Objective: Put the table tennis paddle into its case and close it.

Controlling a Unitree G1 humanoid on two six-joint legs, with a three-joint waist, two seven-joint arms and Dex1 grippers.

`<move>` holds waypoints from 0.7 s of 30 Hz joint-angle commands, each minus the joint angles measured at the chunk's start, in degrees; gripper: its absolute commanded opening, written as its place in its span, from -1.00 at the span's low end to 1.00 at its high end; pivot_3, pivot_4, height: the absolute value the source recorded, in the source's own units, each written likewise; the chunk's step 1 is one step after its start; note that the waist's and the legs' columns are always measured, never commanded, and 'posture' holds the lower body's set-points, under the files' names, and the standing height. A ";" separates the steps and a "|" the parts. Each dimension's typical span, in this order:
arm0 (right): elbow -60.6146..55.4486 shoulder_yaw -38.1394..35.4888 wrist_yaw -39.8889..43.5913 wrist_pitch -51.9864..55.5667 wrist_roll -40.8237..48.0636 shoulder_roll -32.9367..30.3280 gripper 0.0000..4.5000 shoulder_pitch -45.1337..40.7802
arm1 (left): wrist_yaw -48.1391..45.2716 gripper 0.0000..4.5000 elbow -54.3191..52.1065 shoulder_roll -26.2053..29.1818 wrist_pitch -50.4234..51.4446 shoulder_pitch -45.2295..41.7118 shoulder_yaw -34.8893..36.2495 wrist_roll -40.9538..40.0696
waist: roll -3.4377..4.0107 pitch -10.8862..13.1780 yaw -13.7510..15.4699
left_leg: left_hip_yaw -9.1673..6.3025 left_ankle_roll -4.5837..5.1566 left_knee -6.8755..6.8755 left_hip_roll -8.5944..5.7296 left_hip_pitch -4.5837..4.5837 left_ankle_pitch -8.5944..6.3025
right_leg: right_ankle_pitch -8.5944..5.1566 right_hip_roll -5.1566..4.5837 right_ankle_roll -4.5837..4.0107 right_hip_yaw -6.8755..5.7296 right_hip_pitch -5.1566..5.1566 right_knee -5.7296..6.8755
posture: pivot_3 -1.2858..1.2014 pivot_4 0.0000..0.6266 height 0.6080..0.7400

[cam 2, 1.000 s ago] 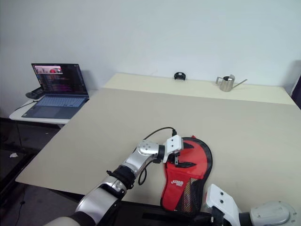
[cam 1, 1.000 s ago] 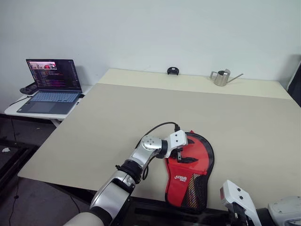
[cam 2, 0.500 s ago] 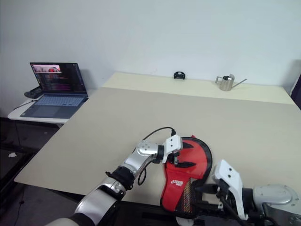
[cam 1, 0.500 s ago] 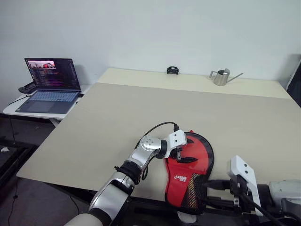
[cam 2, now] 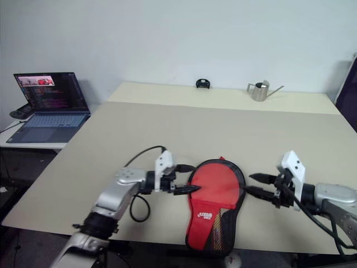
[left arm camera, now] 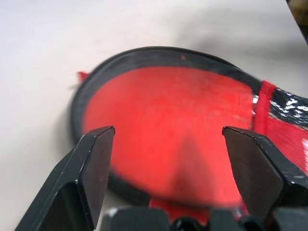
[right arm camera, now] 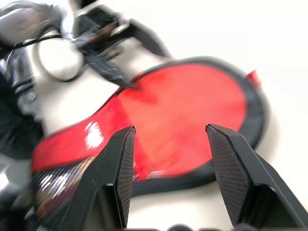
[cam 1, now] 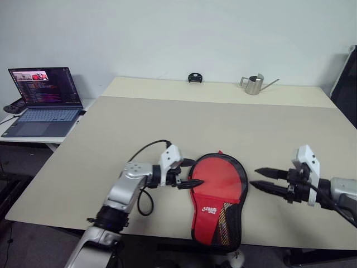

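Red-fronted, black-edged soft fabric paddle case (cam 1: 218,198) lying flat near the front edge of the beige table (cam 1: 167,128), flanked by left two-fingered black gripper (cam 1: 187,173) at its left rim and right gripper (cam 1: 261,180) just beside its right, both spread open and empty

The place looks like a robot test room or lab: a large plain beige table (cam 1: 139,123) stands against a bare white wall (cam 1: 178,33), and an open laptop (cam 1: 39,100) with code-like text on its screen sits on a small side table (cam 1: 11,134) beside it.
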 commanded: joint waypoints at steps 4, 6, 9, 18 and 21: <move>9.95 0.88 7.37 -4.53 -5.66 0.02 0.12 -7.42 | 2.27 0.74 -10.09 6.98 3.76 7.20 6.31 -4.24 | 0.22 0.19 0.25 | 0.00 0.03 -0.04 0.01 0.00 -0.03 | -0.04 -0.02 -0.07 0.01 -0.04 0.02 | 0.03 -0.52 1.00; 13.50 1.71 9.03 -4.10 -6.59 0.09 0.12 -10.51 | 2.21 0.74 -12.49 9.06 4.05 9.70 8.67 -5.43 | 0.28 0.24 0.73 | -0.01 0.09 -0.01 -0.03 -0.01 -0.06 | -0.04 -0.08 -0.07 -0.04 -0.02 0.03 | 0.03 -0.52 1.00; 19.42 2.95 13.45 -4.31 -8.45 -0.62 0.12 -14.57 | 3.19 0.74 -15.63 10.42 5.78 10.68 9.75 -6.84 | 0.35 0.28 0.87 | 0.02 0.06 -0.04 -0.02 -0.01 -0.05 | -0.03 -0.10 -0.09 0.02 -0.04 0.01 | 0.03 -0.52 1.00; 35.48 8.29 20.58 -8.09 -18.42 -0.29 0.12 -26.83 | 3.39 0.74 -12.77 13.77 2.62 6.52 10.35 -5.92 | 0.57 0.42 0.75 | 0.09 -0.12 -0.07 -0.02 -0.07 0.05 | -0.05 -0.10 -0.14 0.00 -0.15 0.04 | 0.03 -0.52 1.00; 37.71 8.47 20.71 -6.85 -19.83 -0.16 0.12 -28.68 | 3.79 0.74 -11.13 14.48 0.71 5.91 11.16 -5.51 | 0.57 0.42 0.72 | 0.14 -0.14 -0.06 -0.03 -0.11 0.06 | -0.05 -0.12 -0.14 0.03 -0.16 0.03 | 0.03 -0.52 1.00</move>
